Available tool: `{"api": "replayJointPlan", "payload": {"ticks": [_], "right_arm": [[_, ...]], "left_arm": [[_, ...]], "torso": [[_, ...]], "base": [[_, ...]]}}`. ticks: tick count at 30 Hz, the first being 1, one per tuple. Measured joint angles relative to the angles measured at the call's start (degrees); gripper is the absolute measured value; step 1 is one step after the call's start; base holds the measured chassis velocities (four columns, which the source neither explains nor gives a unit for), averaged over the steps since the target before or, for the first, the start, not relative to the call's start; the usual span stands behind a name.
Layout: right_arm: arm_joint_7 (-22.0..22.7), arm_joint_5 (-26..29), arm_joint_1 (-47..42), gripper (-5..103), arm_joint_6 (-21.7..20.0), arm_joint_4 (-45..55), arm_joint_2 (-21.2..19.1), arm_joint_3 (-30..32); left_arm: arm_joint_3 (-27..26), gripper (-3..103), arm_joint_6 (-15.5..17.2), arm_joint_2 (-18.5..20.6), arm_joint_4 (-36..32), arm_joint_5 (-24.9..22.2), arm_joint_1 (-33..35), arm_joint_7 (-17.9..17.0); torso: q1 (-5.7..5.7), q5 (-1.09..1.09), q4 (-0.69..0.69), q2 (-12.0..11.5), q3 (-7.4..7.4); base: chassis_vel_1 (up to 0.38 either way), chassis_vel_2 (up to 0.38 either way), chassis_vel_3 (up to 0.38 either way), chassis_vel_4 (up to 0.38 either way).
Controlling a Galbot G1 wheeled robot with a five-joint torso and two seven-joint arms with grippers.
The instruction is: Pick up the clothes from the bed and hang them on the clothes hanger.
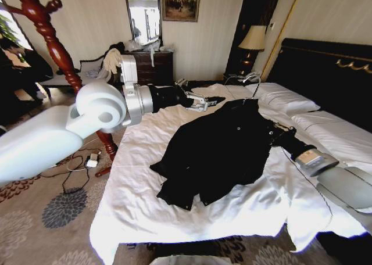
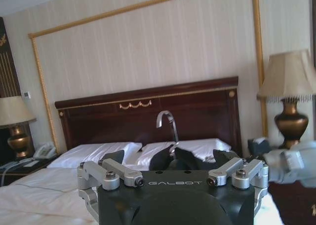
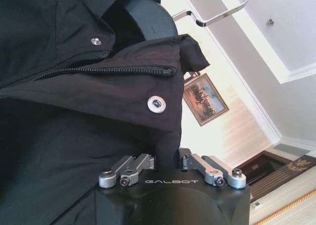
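The clothes (image 1: 218, 149), a black jacket with a zipper and silver snap buttons, were held up above the rumpled white sheets of the bed (image 1: 139, 201), collar up. The clothes hanger (image 1: 254, 85) was seen at the collar, its silver wire hook raised above the cloth. The right gripper (image 3: 168, 158) was closed on the jacket's front edge by the collar. The left gripper (image 1: 200, 102) was held spread and empty just beside the collar.
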Motion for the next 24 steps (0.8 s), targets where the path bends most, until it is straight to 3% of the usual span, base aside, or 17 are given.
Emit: {"api": "replayJointPlan", "payload": {"ticks": [6, 24], "right_arm": [[0.0, -0.5, -0.2, 19, 0.4, 0.8, 0.5, 0.5], [-0.1, -3.0, -0.6, 19, 1.6, 2.1, 1.8, 0.6]], "left_arm": [[5.4, 100, -0.3, -2.6, 2.9, 4.8, -4.0, 1.8], [12.9, 100, -0.7, -7.9, 4.8, 8.9, -4.6, 2.0]], "torso": [[0.0, 0.0, 0.0, 0.0, 0.0], [0.01, -0.01, 0.01, 0.0, 0.0]], "base": [[0.0, 0.0, 0.0, 0.0], [0.0, 0.0, 0.0, 0.0]]}}
